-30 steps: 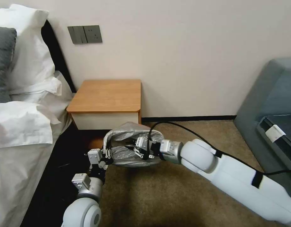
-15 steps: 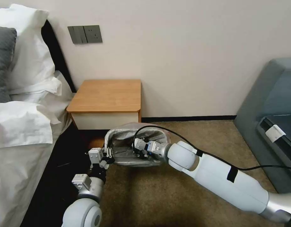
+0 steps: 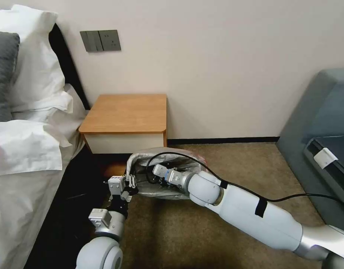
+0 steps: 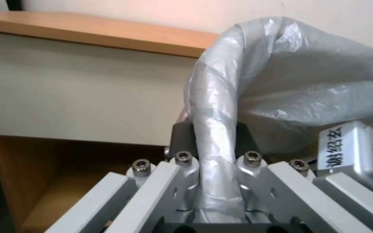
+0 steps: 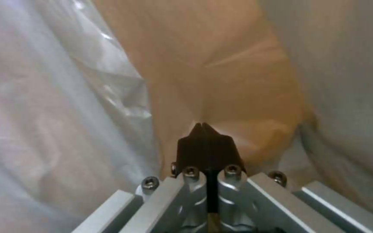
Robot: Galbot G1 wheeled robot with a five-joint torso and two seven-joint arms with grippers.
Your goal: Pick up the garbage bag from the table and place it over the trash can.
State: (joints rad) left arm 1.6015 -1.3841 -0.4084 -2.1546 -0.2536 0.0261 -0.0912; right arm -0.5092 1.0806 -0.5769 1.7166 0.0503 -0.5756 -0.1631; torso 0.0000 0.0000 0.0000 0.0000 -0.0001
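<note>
The garbage bag (image 3: pixel 167 154), crinkled grey film, is spread over the trash can on the carpet in front of the table (image 3: pixel 127 112). The can itself is hidden under the film. My left gripper (image 3: pixel 130 183) is at the bag's near-left edge, shut on the film-wrapped rim (image 4: pixel 216 142), with one finger (image 4: pixel 182 137) on each side. My right gripper (image 3: pixel 152 175) reaches down inside the bag's mouth. Its black fingertips (image 5: pixel 204 129) are shut together and press against the film (image 5: pixel 65 97). A pinkish bag edge (image 3: pixel 204 160) shows at the right side.
A bed with white pillowcases (image 3: pixel 30 123) lies to the left. The table's white drawer front (image 4: pixel 78 90) stands just behind the bag. A grey sofa (image 3: pixel 321 123) is at the right. Open carpet (image 3: pixel 216 160) lies between the sofa and the bag.
My right arm has pushed farther left and deeper into the bag's mouth. The left gripper has shifted slightly right, still holding the rim. The bag's right side has settled lower.
</note>
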